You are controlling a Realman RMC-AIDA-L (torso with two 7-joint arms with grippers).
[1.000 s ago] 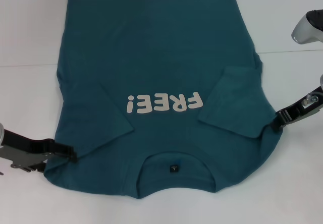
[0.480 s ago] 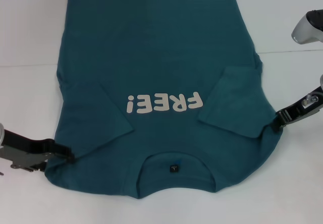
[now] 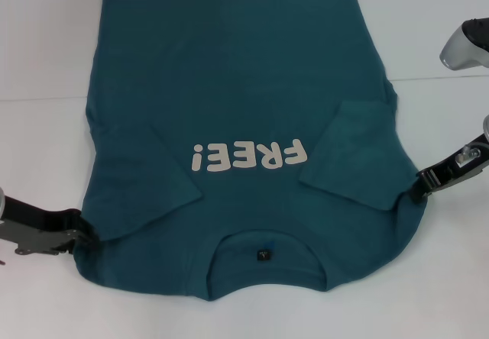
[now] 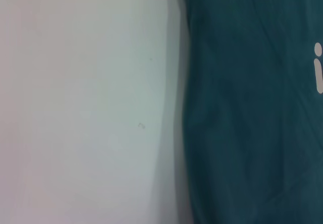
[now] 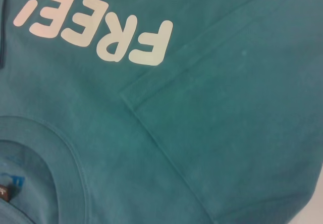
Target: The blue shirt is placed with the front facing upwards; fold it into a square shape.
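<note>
Sleeves already folded in on blue shirt [image 3: 237,110]. L gripper [image 3: 76,236] & R gripper [image 3: 419,186] at shoulder corners, grip state unclear. Next: pinch both, fold toward hem.

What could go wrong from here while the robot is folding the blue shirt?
1. The left end effector sits at the very edge of the blue shirt, near the shoulder, so it may catch only a thin bit of cloth, which could slip out when lifted.
2. Both sleeves are already folded inward; the right end effector at the other shoulder could pull the right sleeve open again.
3. If the arms lift unevenly, the fold may come out skewed.
</note>
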